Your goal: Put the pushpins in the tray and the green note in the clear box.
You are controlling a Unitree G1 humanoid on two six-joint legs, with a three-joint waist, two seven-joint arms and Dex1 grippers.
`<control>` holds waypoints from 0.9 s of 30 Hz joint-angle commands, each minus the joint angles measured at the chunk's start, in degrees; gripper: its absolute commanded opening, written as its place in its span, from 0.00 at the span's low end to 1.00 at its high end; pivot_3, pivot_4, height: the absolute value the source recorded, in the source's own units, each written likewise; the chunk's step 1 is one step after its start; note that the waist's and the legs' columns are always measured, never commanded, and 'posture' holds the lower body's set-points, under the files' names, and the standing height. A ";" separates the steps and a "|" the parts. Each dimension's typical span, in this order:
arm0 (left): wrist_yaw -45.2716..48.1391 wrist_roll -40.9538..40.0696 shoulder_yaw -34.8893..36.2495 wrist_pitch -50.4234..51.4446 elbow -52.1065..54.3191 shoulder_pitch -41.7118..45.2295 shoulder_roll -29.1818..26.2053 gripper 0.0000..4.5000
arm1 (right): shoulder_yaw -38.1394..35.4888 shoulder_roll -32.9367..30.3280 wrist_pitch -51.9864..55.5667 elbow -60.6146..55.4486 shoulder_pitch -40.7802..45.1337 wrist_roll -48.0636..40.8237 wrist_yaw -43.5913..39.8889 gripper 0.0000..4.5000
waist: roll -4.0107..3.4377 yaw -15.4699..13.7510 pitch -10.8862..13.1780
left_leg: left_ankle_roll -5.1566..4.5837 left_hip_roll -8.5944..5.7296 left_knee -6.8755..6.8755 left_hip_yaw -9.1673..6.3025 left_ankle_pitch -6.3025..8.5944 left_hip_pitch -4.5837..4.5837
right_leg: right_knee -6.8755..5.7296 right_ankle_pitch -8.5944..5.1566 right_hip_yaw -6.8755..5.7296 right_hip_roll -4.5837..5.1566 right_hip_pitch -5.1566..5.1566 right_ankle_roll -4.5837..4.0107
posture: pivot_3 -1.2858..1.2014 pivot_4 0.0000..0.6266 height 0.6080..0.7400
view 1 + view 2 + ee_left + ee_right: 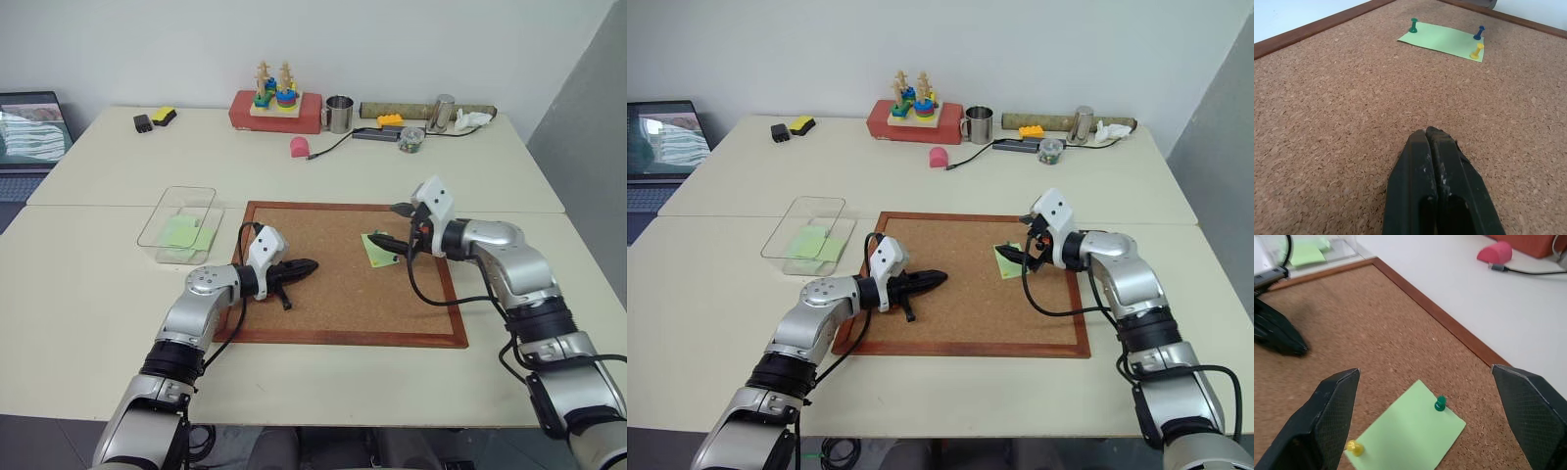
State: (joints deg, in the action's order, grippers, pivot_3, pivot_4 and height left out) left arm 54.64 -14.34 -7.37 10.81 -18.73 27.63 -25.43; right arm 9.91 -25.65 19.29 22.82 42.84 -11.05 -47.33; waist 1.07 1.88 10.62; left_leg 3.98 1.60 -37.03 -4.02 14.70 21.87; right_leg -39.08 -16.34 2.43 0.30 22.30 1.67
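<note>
The step in hand looks like the first one, pulling the pins: the green note (1408,423) is pinned flat on the right part of the corkboard (323,304), with a green pushpin (1440,404), a yellow pushpin (1354,447) and a blue pushpin (1479,33) standing upright at its corners. The right hand (1432,416) hovers just above the note with its fingers spread wide and nothing between them, the green pin lying between the two fingertips as the wrist view shows it. The left hand (1432,139) is clenched on nothing, its tips low over bare cork left of the note and well apart from it (whether they touch the cork cannot be told). The next move, as I judge it, calls for the right hand to sink and close on one pin head alone, without creasing the paper. The clear box (181,223) sits on the desk (88,294) just left of the board's far-left corner, with light green slips already inside. I cannot pick out the tray. Room is generous: the middle of the board is bare, and the raised wooden frame (1442,318) just beyond the note is the nearest edge to mind; the clutter along the desk's far edge is well apart.
</note>
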 commanded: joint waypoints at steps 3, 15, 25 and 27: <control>-0.54 0.49 0.52 0.06 0.17 -0.45 0.89 0.02 | 0.30 3.32 -7.55 12.61 6.08 3.97 0.21 1.00 | -0.01 -0.01 0.00 | 0.00 0.00 -0.01 -0.02 0.00 -0.01 | -0.04 0.01 -0.02 0.00 0.00 -0.01 | 0.52 0.24 1.00; -1.32 0.44 0.99 0.59 1.03 -0.15 1.63 0.00 | -0.82 5.01 -14.46 22.96 9.29 6.66 -1.92 0.80 | -0.02 -0.01 -0.01 | 0.00 0.00 0.00 -0.03 0.00 -0.01 | -0.04 0.02 -0.03 0.01 0.00 -0.02 | 0.52 0.24 1.00; -1.14 0.41 0.83 0.58 1.11 0.18 1.84 0.00 | -1.14 4.92 -15.26 23.29 8.91 7.66 -2.88 0.34 | -0.02 -0.01 -0.01 | 0.00 0.00 0.00 -0.03 0.00 0.00 | -0.04 0.02 -0.03 0.01 0.00 -0.02 | 0.52 0.24 1.00; -1.13 0.44 0.80 0.57 1.12 0.21 1.88 0.00 | -1.19 4.89 -15.35 23.33 8.88 7.80 -2.96 0.28 | -0.02 -0.01 -0.01 | 0.00 0.00 0.00 -0.03 0.00 -0.01 | -0.04 0.02 -0.03 0.01 0.00 -0.02 | 0.52 0.24 1.00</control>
State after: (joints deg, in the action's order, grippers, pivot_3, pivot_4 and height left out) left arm 53.30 -14.04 -6.61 11.16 -18.65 27.57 -24.10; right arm 10.15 -20.48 5.30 46.47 50.60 -3.38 -49.92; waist 1.05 1.87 10.61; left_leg 3.98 1.60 -37.03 -4.06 14.70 21.86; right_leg -39.12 -16.32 2.40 0.31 22.30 1.64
